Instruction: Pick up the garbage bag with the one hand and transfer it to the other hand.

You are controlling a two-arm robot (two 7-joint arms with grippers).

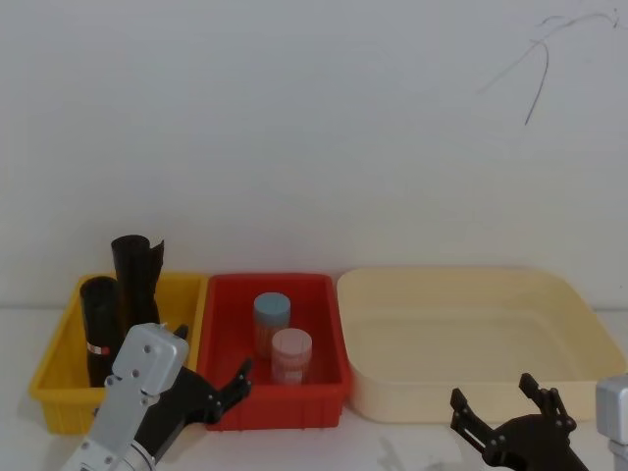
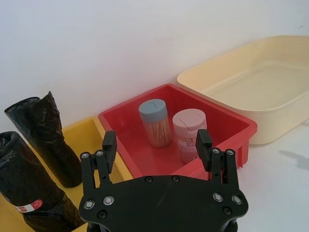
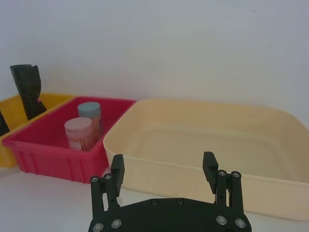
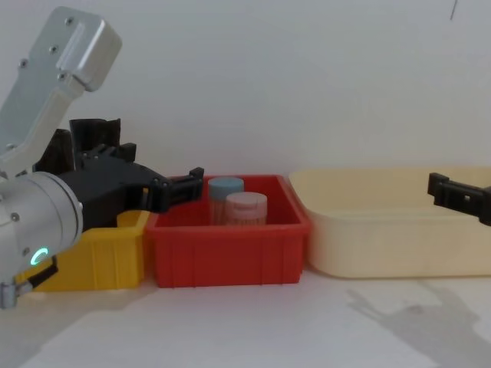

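A yellow bin (image 1: pixel 57 378) sits just left of the red bin (image 1: pixel 285 404) on the white table (image 4: pixel 253 330). The garbage bag (image 1: pixel 98 314) stands upright in the yellow bin, in the corner farthest from the red bin, with its red-and-white label low on the roll. An unlabelled black roll (image 1: pixel 135 275) with a ragged top stands just behind it. The left gripper (image 2: pixel 156 145), on the arm with the green-teal ring, hovers before the red bin's left front corner. Its fingers are spread wide, point towards the bins and hold nothing. Inside the red bin stand a blue-lidded jar (image 1: pixel 272 314) and a pink-lidded jar (image 1: pixel 291 348), close together. A cream tub (image 1: pixel 412 397) lies just right of the red bin. The right gripper (image 3: pixel 163 166) is well right of the red bin, before the tub's front wall, its fingers wide apart and empty.
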